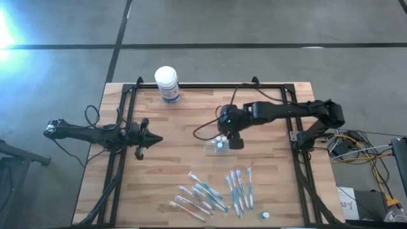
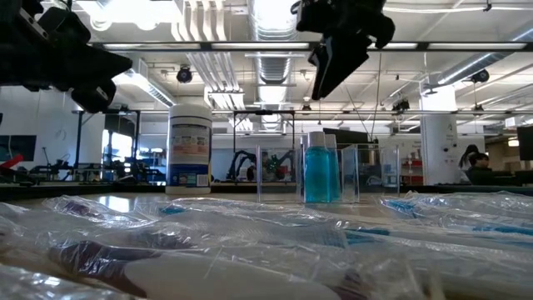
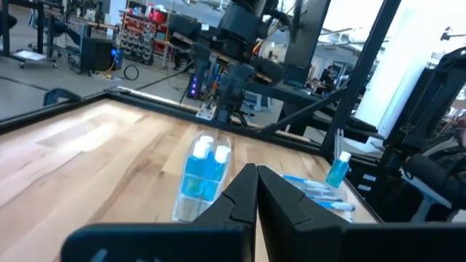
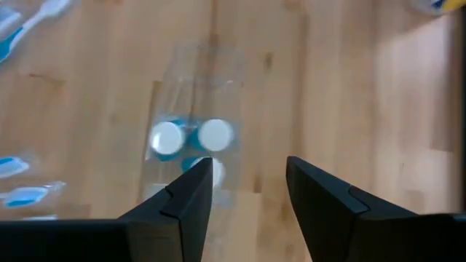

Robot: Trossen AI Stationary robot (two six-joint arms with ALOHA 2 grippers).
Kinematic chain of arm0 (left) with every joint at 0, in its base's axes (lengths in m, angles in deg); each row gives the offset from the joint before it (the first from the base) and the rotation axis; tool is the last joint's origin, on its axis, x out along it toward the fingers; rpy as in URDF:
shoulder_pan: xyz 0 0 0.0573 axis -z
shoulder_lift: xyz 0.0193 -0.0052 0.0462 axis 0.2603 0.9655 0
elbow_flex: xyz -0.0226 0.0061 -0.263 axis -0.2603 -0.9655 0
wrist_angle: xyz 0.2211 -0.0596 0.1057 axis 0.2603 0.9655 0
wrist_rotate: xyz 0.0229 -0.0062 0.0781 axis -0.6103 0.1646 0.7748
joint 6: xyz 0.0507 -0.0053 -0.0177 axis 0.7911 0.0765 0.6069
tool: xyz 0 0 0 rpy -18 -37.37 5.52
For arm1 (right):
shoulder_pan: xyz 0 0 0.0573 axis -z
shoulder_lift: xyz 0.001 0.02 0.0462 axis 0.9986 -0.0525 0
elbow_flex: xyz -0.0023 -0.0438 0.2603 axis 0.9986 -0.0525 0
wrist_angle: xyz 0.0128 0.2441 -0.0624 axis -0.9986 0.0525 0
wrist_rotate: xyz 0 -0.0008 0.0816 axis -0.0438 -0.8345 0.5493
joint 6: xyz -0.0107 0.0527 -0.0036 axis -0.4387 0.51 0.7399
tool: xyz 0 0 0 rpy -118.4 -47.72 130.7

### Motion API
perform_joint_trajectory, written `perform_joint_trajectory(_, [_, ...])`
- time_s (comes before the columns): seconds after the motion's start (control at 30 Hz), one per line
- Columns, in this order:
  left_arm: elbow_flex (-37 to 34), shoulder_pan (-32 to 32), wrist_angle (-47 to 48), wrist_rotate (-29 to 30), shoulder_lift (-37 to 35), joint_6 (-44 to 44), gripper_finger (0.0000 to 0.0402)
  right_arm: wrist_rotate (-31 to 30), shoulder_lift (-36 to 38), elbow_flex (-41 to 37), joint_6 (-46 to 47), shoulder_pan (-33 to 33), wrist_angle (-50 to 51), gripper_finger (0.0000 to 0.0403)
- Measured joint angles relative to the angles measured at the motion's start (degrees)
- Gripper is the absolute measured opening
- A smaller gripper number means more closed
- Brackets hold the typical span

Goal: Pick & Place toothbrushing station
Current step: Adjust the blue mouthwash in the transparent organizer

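Observation:
The toothbrushing station [image 1: 215, 145] is a small clear plastic holder standing on its base near the middle of the table. It holds blue bottles with white caps [image 4: 191, 138]. It also shows in the low view [image 2: 323, 173] and the left wrist view [image 3: 201, 177]. My right gripper [image 4: 247, 173] hovers open above it, pointing steeply down, with the fingers just to one side of the caps and touching nothing. In the low view the right gripper [image 2: 335, 52] hangs well above the holder. My left gripper [image 3: 255, 183] is shut and level at the table's left [image 1: 155, 139].
A white round tub with a blue label [image 1: 167, 83] stands at the far edge. Several wrapped toothbrushes [image 1: 216, 191] lie spread over the near half of the table. A small blue bottle with a white cap [image 1: 265, 215] stands near the front right. A black frame [image 1: 210, 86] borders the tabletop.

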Motion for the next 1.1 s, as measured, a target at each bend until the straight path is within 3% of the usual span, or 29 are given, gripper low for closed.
perform_joint_trajectory(0.4, [0.0, 0.01, 1.25, -0.11, 0.0, -3.2, 0.0015, 3.56, -4.19, -0.85, 5.42, -1.39, 0.09, 0.0173])
perform_joint_trajectory(1.1, [-0.02, 0.0, 1.1, -0.11, 0.0, -5.55, 0.0016, -0.76, -4.95, -4.27, 10.19, -1.72, -2.3, 0.0173])
